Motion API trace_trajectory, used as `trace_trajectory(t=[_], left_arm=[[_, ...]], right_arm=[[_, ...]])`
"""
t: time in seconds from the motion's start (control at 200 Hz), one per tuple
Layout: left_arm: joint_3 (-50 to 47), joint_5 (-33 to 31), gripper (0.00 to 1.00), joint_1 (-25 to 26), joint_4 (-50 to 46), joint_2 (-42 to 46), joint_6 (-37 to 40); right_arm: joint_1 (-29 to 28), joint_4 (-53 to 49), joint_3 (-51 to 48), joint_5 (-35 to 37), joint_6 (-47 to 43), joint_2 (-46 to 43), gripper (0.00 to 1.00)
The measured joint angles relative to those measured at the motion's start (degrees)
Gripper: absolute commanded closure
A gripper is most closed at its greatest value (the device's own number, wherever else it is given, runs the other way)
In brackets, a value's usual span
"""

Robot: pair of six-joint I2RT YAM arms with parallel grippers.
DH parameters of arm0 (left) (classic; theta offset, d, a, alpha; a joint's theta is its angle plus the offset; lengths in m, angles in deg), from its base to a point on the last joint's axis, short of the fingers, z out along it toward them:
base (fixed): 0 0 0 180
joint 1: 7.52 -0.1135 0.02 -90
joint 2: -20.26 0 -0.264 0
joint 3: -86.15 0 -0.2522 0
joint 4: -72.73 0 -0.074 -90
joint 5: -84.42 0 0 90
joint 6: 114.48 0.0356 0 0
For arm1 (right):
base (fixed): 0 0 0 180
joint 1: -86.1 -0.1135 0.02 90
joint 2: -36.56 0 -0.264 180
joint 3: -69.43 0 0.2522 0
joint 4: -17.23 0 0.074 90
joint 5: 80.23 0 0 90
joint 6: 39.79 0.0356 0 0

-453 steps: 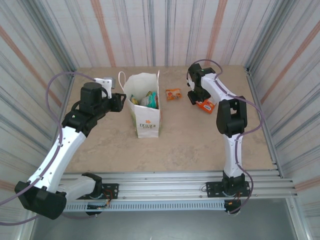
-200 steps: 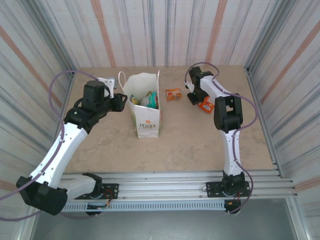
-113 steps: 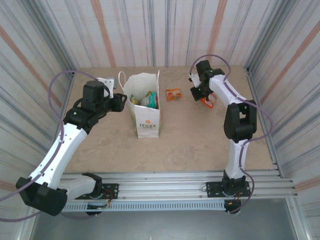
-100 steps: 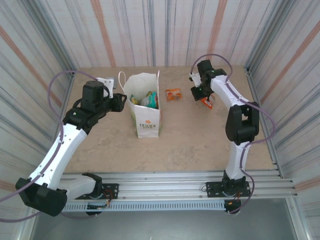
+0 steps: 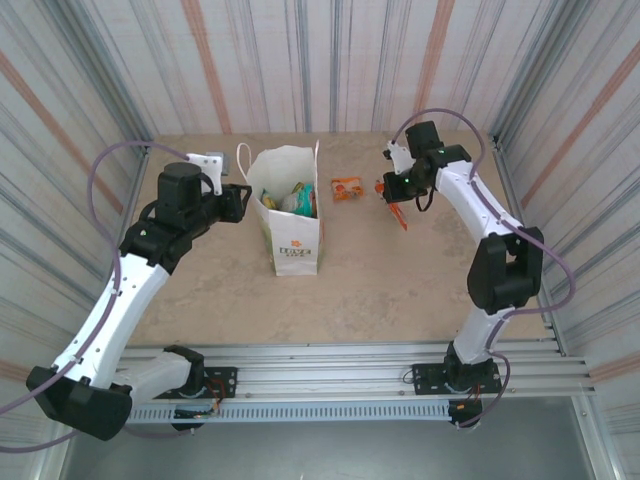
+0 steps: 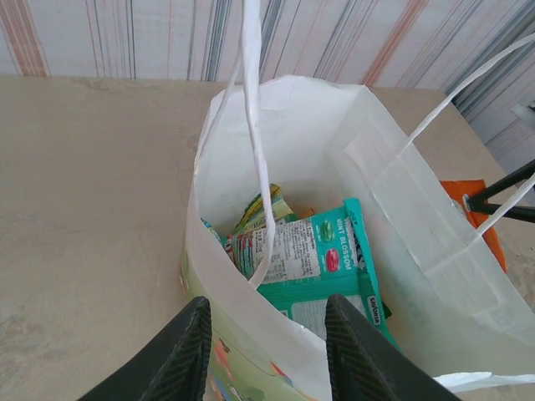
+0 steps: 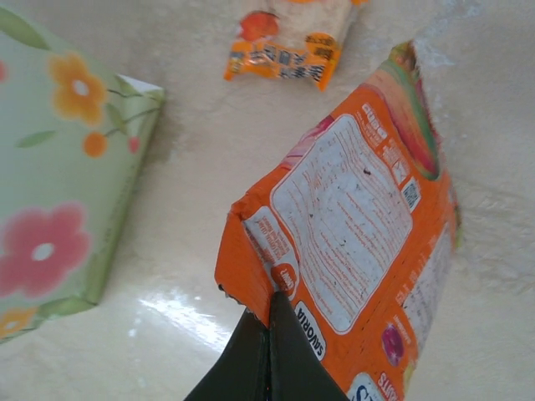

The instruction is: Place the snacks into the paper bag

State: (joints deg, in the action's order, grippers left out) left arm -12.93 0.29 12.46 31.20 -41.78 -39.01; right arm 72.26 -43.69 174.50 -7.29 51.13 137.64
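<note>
Between the tightly closed fingers of the right gripper (image 7: 267, 326), the crimped corner of a glossy orange foil packet (image 7: 359, 225) is pinched, to the right of the white paper bag (image 5: 290, 215). The left gripper's (image 6: 267, 305) black fingers are parted just outside the bag's thin rim, and a flat teal packet (image 6: 326, 267) is seen inside.
</note>
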Motion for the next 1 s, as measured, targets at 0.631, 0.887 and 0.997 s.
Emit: trace_trajectory(t=[0.631,0.887,0.997], left_arm=[[-0.46,-0.04,0.52,0.00,4.28,0.11,-0.11],[0.52,-1.55,0.49,0.00,5.51,-2.95,-0.76],[1.70,-2.19,0.49,0.00,5.84,-4.42,-0.76]], right_arm=[[0.00,8.83,-5.90,-10.99,20.31,-16.02,1.00],[-0.57,9.42,3.10,-11.52,27.78,-17.88,1.00],[-2.14,9.70,7.85,-11.47,29.88,-17.90,1.00]])
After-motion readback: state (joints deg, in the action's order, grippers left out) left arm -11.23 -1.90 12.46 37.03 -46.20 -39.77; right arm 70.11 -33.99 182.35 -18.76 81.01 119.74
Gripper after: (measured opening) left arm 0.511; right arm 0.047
